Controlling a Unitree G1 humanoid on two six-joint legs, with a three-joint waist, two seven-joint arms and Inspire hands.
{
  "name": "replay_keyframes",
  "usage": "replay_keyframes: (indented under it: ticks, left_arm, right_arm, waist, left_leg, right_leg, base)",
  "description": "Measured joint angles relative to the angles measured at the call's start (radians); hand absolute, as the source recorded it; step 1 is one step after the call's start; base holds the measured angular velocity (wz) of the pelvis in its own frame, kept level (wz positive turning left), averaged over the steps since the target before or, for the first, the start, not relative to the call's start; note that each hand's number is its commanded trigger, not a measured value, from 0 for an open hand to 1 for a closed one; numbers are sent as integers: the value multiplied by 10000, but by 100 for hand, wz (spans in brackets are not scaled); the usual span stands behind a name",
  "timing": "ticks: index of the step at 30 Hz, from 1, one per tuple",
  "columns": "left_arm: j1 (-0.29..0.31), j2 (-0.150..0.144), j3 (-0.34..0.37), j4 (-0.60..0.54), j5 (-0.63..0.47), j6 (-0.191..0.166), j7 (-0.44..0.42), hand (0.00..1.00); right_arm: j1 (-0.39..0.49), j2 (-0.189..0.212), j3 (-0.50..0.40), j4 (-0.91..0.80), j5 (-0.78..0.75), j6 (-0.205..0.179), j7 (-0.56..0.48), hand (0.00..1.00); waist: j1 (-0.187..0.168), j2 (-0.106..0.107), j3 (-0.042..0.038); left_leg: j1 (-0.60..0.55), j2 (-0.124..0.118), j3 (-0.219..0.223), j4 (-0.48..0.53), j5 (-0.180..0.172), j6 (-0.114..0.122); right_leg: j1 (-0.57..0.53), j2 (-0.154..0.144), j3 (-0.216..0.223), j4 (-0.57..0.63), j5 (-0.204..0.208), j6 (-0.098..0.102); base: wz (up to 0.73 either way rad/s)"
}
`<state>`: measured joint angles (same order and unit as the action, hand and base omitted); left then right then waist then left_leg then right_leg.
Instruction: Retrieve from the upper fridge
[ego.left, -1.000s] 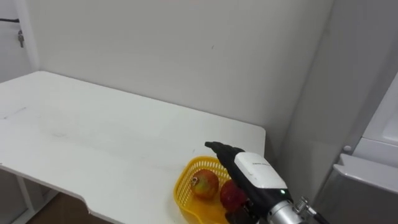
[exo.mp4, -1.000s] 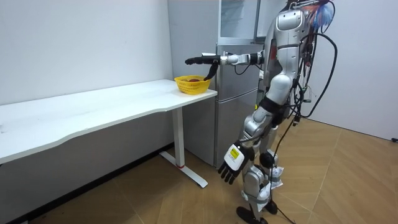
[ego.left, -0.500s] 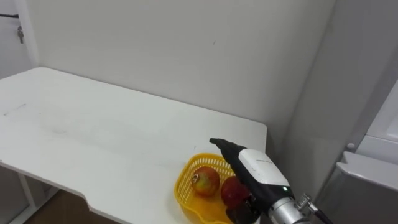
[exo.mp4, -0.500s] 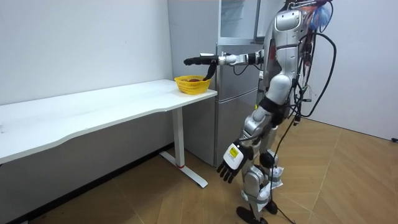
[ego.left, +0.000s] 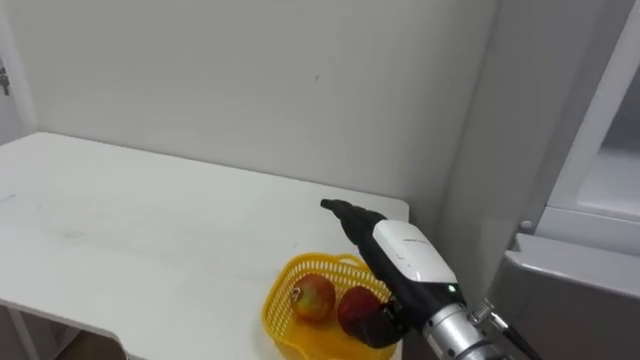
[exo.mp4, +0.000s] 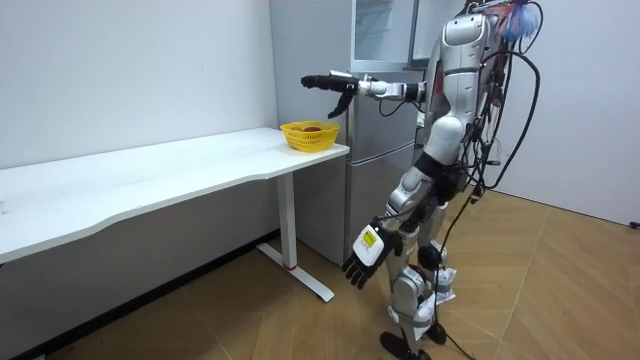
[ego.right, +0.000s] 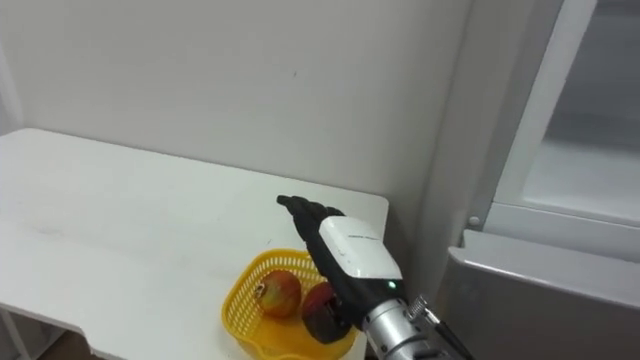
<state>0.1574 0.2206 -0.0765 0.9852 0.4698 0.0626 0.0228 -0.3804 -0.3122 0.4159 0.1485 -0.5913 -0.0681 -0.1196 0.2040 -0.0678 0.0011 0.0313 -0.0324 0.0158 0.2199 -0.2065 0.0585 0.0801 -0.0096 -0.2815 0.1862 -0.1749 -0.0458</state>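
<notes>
- The basket (ego.left: 272, 300) sits on the table (ego.left: 150, 230) at its corner beside the fridge (ego.left: 570, 290), at about 6 o'clock in the left eye view. I judge that corner was chosen because it is the shortest reach from the fridge, so the set-down looks done.
- The right hand (ego.left: 400, 255) hangs in the air over the basket's 3 o'clock side. Its fingers are straight and point toward 11 o'clock, its thumb hangs down, and it grasps nothing. The room view shows it well above the rim, not touching. It reads as released and clear of the load.
- The left hand (exo.mp4: 360, 265) hangs low by the thigh at 6 o'clock in the room view, fingers relaxed and empty. It is idle, probably kept out of the way for balance.
- The robot stands upright just beside the fridge and faces the table end. The fridge's upper part looks open at 3 o'clock in the eye views, which fits something having come out of it.
- The basket is a small, shallow, bright yellow plastic one with slotted sides, sitting level.
- It holds two round pieces: a paler fruit (ego.left: 312, 297), red-orange with yellow patches, and a red fruit (ego.left: 355, 308) touching it at 3 o'clock, darker and partly under the thumb's outline.
- Both rest low in the basket and seem unlikely to roll out.
</notes>
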Motion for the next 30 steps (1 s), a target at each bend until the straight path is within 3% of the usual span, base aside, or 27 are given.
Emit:
replay_keyframes:
  ticks: [5,10,15,18,24,30]
  left_arm:
    - [-140,1,-262,655,-74,-45,65,0]
    - [-231,-24,-261,759,-58,-186,73,0]
    - [-437,-127,-265,1349,-83,-267,149,0]
    - [-334,-202,-277,1372,-81,-263,274,0]
    - [-154,-288,-251,1387,-61,-354,649,0]
    - [-66,-329,-255,1398,-68,-476,1008,0]
  right_arm:
    - [332,29,-95,-1133,449,-162,-14,0]
    - [956,151,-107,-1646,598,-408,-27,0]
    - [1759,353,-600,-2390,1218,-494,-202,0]
    - [2282,354,-954,-3089,1785,-785,-540,0]
    - [3382,377,-1922,-4095,2168,-1337,-1553,0]
    - [4688,392,-2092,-4115,2059,-1956,-2184,0]
  waist:
    - [-350,-44,18]
    - [-401,-40,32]
    - [-464,45,75]
    - [-669,180,92]
    - [-1105,547,-59]
    - [-1496,642,-32]
  left_leg:
    - [9,36,169,-10,-1,0]
    - [73,68,351,-68,-5,4]
    - [150,62,405,-126,-11,20]
    - [123,59,428,-140,-17,30]
    - [194,106,784,-248,-20,35]
    - [426,205,1218,-419,-36,14]
  right_leg:
    - [-60,31,210,9,23,-29]
    - [-92,56,397,6,85,-21]
    - [-100,87,609,5,116,0]
    - [-143,98,686,4,124,14]
    - [-260,149,1034,19,126,17]
    - [-288,240,1446,145,129,13]
  base:
    - [-10]
    - [-12]
    - [-6]
    - [-3]
    - [-16]
    - [-21]
